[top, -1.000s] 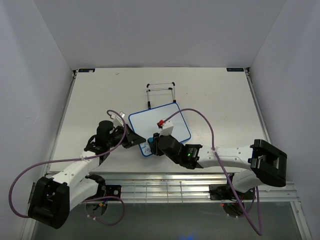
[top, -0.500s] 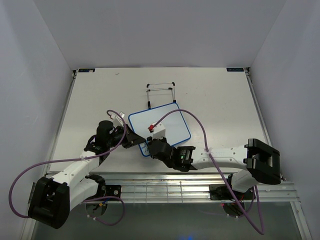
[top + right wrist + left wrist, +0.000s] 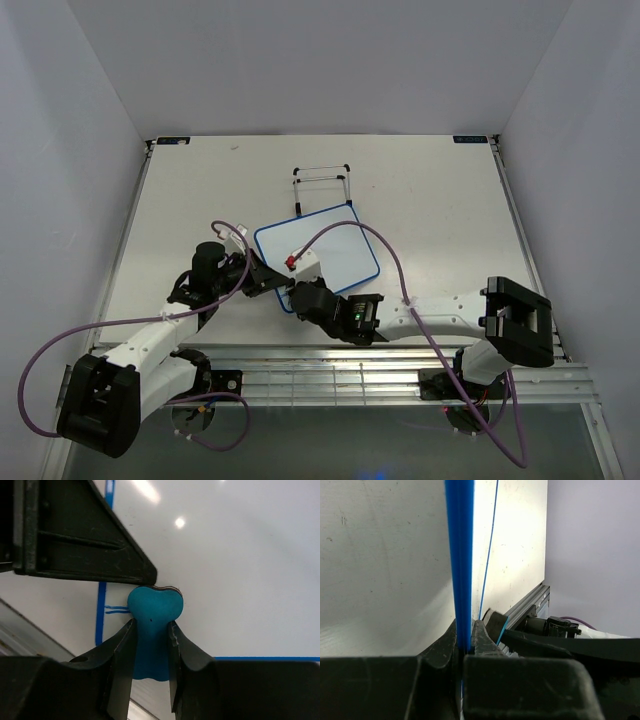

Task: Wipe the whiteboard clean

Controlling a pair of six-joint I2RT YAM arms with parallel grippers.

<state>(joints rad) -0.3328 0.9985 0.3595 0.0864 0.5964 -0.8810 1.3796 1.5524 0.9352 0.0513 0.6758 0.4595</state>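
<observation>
From my console I see the pale grey table with the small white rectangular whiteboard with a thin blue frame lying near its middle, turned at an angle. The left gripper is closed tight on the board's blue frame at the near-left edge, the frame pinched between both fingers. The right gripper is clamped on the small blue bone-shaped eraser, whose rounded head presses on the white surface at the near-left corner, touching the left gripper's black finger. Two short blue strokes sit just beside the eraser. The thin silver-grey wire stand stands just beyond the board's far edge.
</observation>
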